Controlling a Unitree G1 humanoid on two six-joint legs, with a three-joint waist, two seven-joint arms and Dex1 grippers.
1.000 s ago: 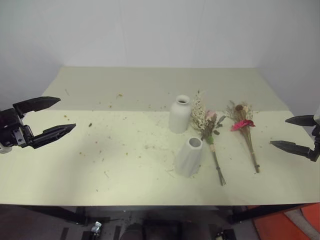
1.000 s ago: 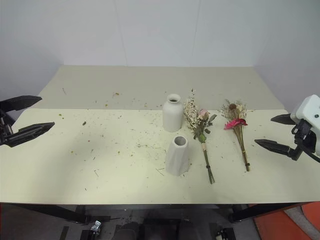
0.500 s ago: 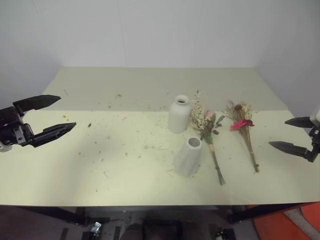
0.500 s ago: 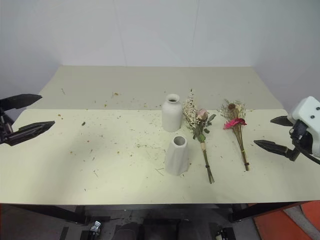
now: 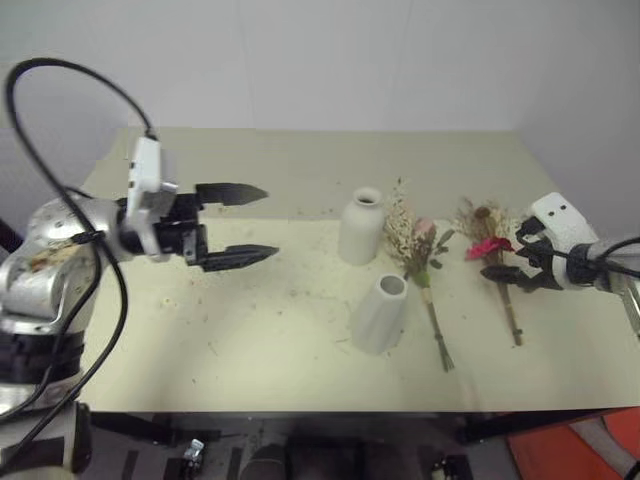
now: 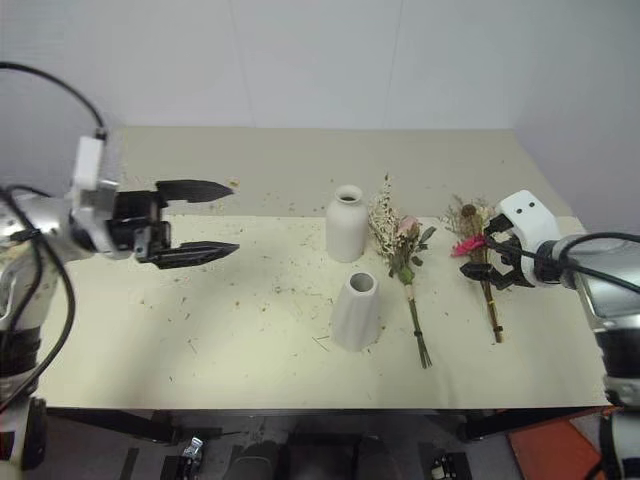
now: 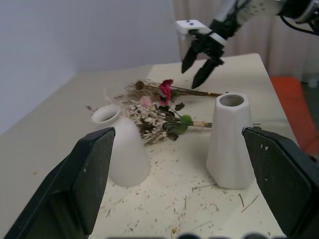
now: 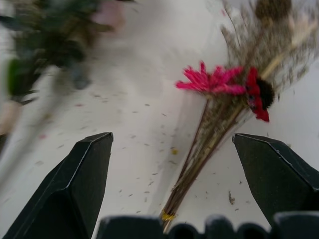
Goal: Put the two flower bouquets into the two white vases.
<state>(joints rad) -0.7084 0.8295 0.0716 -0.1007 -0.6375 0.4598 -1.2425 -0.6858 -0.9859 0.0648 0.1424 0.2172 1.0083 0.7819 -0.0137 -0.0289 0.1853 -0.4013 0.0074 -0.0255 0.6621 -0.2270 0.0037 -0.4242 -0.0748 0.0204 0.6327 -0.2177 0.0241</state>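
Nothing is placed yet. Both bunches lie flat on the pale yellow-green surface [image 5: 250, 330], right of the matte white bottle-shaped vase [image 5: 360, 227]: the cream-and-pink bouquet [image 5: 415, 250] just beside it, the magenta daisy bouquet [image 5: 490, 250] further right. The tapered white vase [image 5: 381, 313], empty, stands just in front of the bottle. The right claw [image 6: 487, 256] hangs spread over the daisy stems; the left claw [image 5: 240, 222], spread, holds nothing.
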